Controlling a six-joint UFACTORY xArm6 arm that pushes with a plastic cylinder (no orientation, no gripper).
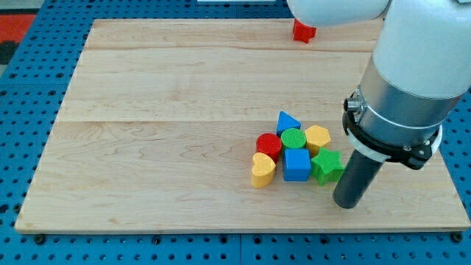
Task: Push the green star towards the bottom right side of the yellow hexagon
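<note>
The green star lies in a cluster right of the board's middle, just below the yellow hexagon and touching it or nearly so. My tip is at the end of the dark rod, just below and to the right of the green star, very close to it. The arm's grey and white body fills the view's right and top.
In the same cluster are a blue triangle, a green cylinder, a red cylinder, a blue cube and a yellow heart. A red block sits near the wooden board's top edge.
</note>
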